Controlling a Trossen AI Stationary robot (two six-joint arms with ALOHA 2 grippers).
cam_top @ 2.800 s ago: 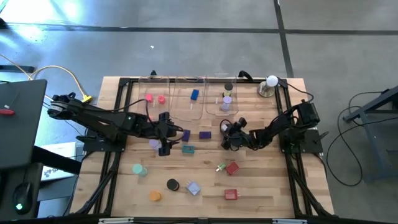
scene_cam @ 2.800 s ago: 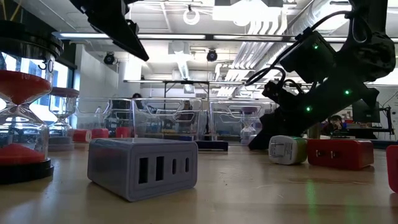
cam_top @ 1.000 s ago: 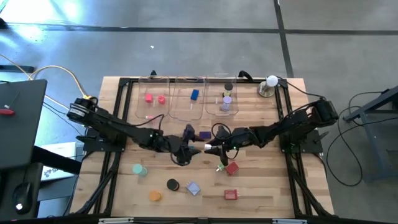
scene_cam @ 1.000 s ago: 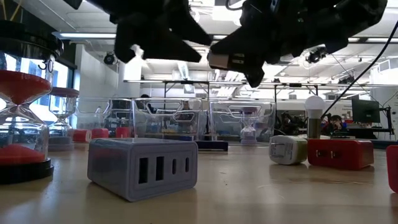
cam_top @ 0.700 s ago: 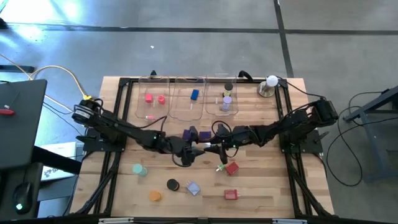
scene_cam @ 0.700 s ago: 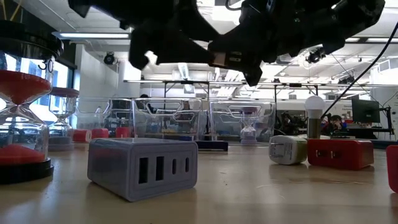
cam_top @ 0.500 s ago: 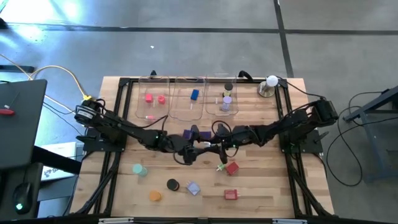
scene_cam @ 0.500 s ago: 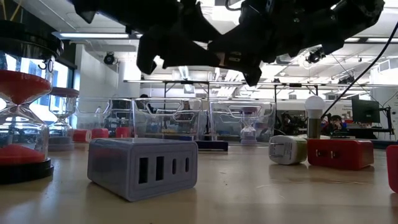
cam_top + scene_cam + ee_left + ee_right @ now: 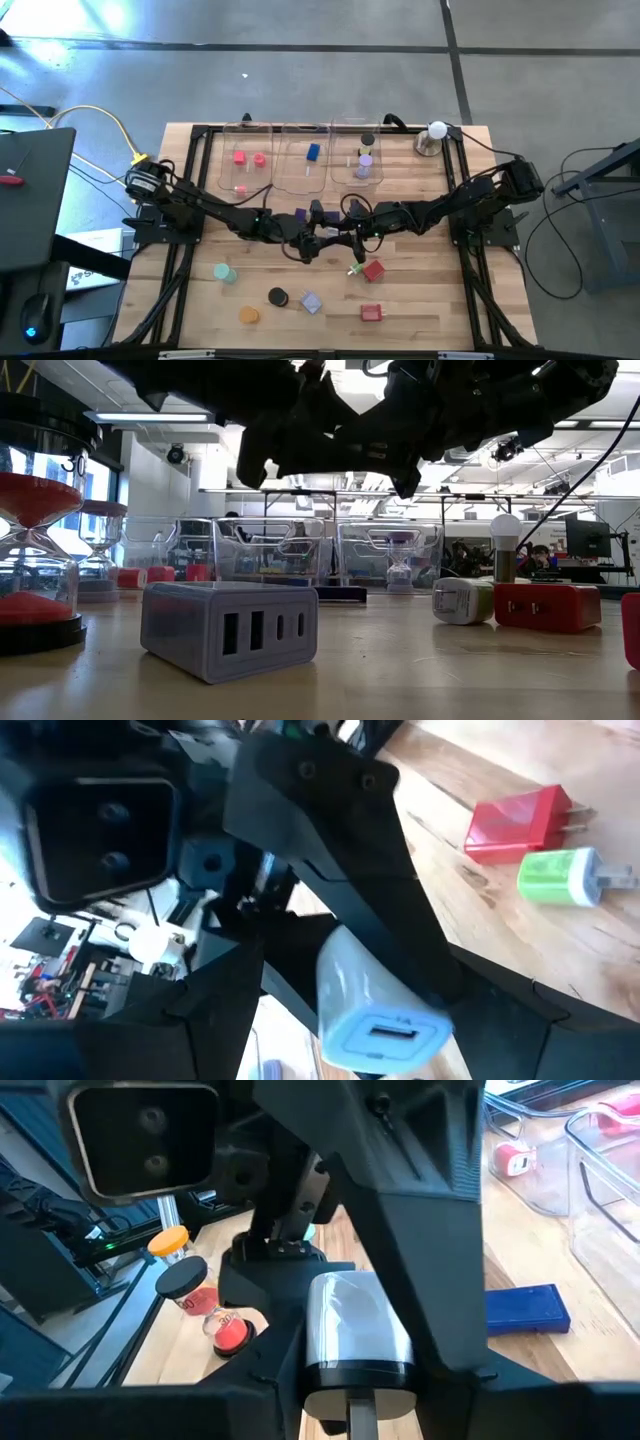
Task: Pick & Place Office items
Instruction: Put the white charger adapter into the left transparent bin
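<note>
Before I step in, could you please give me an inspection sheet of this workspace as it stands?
Surface: wooden table, black-framed.
Job's things: white charger held above mid-table; two red blocks, dark blue blocks, green plug, lavender block, black disc, orange disc and teal piece loose; others in the clear trays.
Clutter: white ball, far right corner.
Grippers: right gripper shut on the charger; left gripper open, facing it.
Cables: yellow cable left; black cables right.
Surroundings: concrete floor.
</note>
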